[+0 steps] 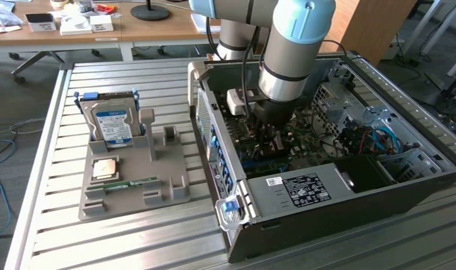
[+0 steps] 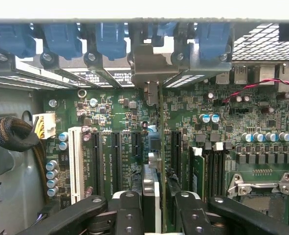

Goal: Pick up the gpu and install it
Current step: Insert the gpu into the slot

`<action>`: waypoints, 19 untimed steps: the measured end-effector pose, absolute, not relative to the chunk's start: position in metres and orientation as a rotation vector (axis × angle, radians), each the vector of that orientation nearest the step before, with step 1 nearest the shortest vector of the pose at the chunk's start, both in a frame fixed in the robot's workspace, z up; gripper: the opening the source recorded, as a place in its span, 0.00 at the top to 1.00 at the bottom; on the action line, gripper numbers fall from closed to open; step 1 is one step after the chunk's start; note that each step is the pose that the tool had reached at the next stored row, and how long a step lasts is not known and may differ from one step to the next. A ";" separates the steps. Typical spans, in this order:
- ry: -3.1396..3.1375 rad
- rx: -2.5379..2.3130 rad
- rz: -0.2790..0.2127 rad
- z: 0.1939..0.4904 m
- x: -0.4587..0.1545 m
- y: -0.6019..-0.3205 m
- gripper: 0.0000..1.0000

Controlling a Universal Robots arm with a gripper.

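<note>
The gpu [image 2: 160, 139] appears edge-on as a thin dark card standing upright over the green motherboard [image 2: 110, 112]. Its silver bracket [image 2: 151, 66] reaches up to the case's rear wall, among the blue slot clips [image 2: 110, 39]. My gripper [image 2: 160, 215] is shut on the card, with one black finger [image 2: 129, 215] on each side of it. The card's lower edge sits between the black expansion slots [image 2: 116, 156], and I cannot tell whether it is seated. In the exterior view my gripper [image 1: 269, 140] is deep inside the open computer case [image 1: 408, 185].
A grey holder [image 1: 168, 194] on the slatted table at the exterior view's left carries a hard drive [image 1: 111, 124], a square chip [image 1: 106, 167] and a green memory stick [image 1: 130, 184]. Inside the case are a power supply [image 1: 303, 191], cables [image 2: 12, 134] and a processor socket [image 2: 264, 188].
</note>
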State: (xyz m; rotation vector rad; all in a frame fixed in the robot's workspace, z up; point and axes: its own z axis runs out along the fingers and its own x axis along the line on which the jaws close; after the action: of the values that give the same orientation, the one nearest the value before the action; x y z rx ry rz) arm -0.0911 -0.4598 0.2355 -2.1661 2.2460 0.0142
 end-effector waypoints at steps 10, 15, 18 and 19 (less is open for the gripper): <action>2.247 -2.166 0.014 0.233 -0.092 -0.459 0.70; 2.246 -2.166 0.014 0.231 -0.092 -0.459 0.70; 2.246 -2.166 0.014 0.230 -0.092 -0.459 0.70; 2.246 -2.166 0.014 0.230 -0.092 -0.459 0.70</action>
State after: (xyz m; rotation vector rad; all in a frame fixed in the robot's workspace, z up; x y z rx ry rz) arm -0.0918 -0.4590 0.2298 -2.1661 2.2464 0.0142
